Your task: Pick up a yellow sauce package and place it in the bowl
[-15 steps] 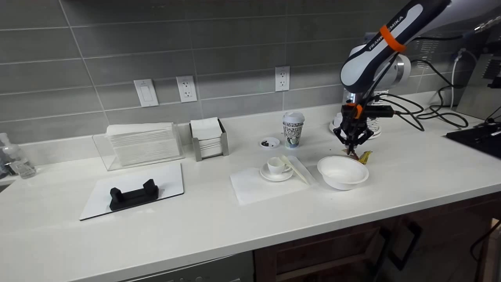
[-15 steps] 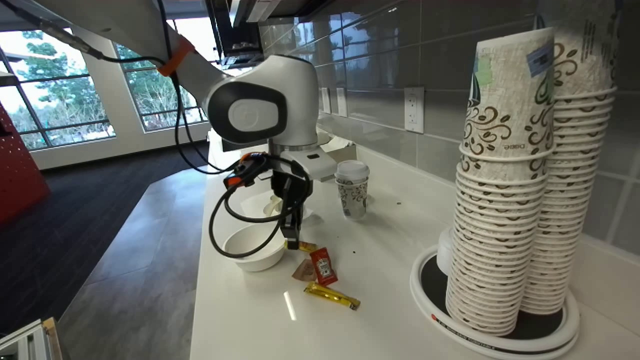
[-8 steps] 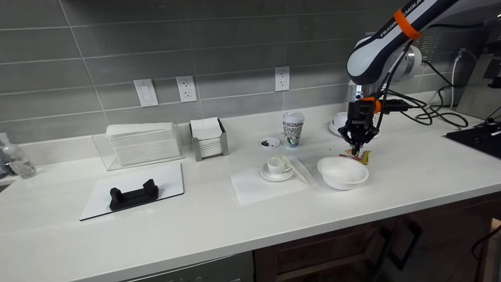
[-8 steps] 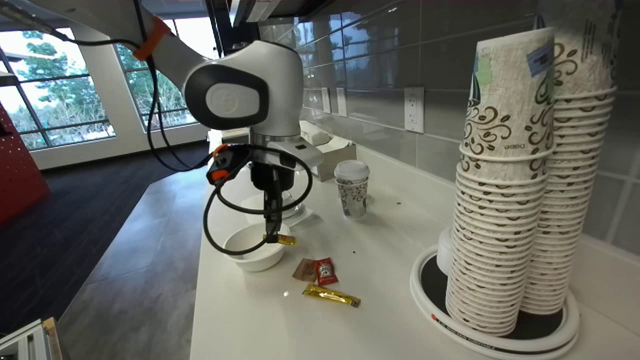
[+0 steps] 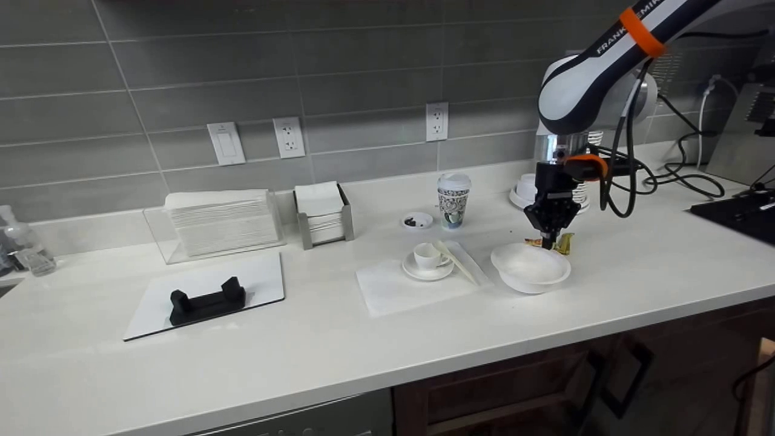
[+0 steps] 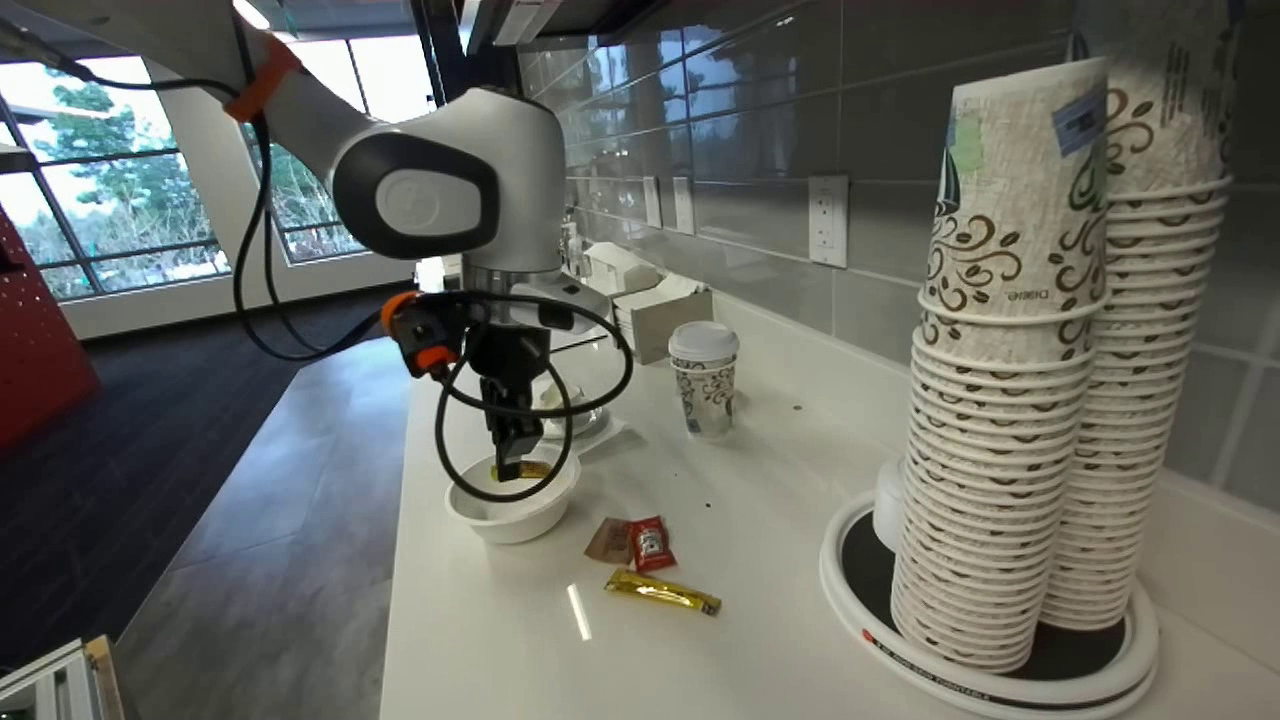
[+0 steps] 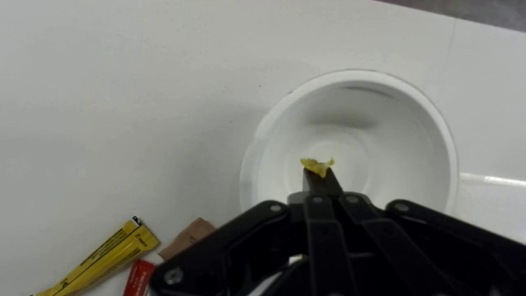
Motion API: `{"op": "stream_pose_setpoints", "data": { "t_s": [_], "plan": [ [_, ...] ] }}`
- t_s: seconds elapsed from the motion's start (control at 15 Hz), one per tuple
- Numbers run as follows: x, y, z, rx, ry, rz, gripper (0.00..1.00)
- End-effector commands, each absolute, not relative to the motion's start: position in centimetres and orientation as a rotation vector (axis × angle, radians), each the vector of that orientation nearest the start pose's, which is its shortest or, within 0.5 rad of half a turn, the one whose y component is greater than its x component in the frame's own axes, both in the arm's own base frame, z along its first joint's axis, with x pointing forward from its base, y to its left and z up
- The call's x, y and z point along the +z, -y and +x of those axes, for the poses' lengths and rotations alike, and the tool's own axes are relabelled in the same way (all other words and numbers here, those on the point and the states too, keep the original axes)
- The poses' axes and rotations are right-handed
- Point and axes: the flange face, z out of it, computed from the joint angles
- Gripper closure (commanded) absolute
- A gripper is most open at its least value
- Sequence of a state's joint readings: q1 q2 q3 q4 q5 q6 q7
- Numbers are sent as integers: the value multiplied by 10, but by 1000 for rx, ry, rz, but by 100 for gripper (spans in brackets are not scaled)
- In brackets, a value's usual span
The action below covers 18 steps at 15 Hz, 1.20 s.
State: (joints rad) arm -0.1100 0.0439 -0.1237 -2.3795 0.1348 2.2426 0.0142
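My gripper is shut on a yellow sauce package; its crumpled end sticks out past the fingertips in the wrist view. The package also shows beside the fingers in an exterior view. The white bowl lies below the gripper in the wrist view. In an exterior view the package is over the opening of the bowl, near rim height. In an exterior view the bowl stands in front of the fingertips. Most of the held package is hidden by the fingers. A second yellow package lies on the counter.
A red packet and a brown packet lie beside the bowl. A lidded paper cup stands farther back. Tall cup stacks stand on a turntable. A small cup on a saucer stands on a paper sheet beside the bowl.
The gripper has carried the yellow package off the packet pile and across to over the bowl. The red packet shifted a little and lies flatter.
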Motion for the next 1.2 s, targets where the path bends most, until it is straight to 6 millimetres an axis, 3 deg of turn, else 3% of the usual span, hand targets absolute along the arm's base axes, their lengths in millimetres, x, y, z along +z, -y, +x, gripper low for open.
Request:
{"op": "stream_pose_setpoints", "data": {
  "t_s": [0.0,0.07,0.13,0.2,0.53,0.87,1.13],
  "plan": [
    [290,91,460,225,-353,-2981,100],
    [289,88,461,217,-320,-2986,100],
    [289,84,460,217,-297,-2984,74],
    [289,82,460,208,-279,-2989,72],
    [306,81,454,135,-289,-2938,40],
    [343,108,440,3,-652,-2837,5],
    [365,143,425,-79,-942,-2776,0]
  ]
}}
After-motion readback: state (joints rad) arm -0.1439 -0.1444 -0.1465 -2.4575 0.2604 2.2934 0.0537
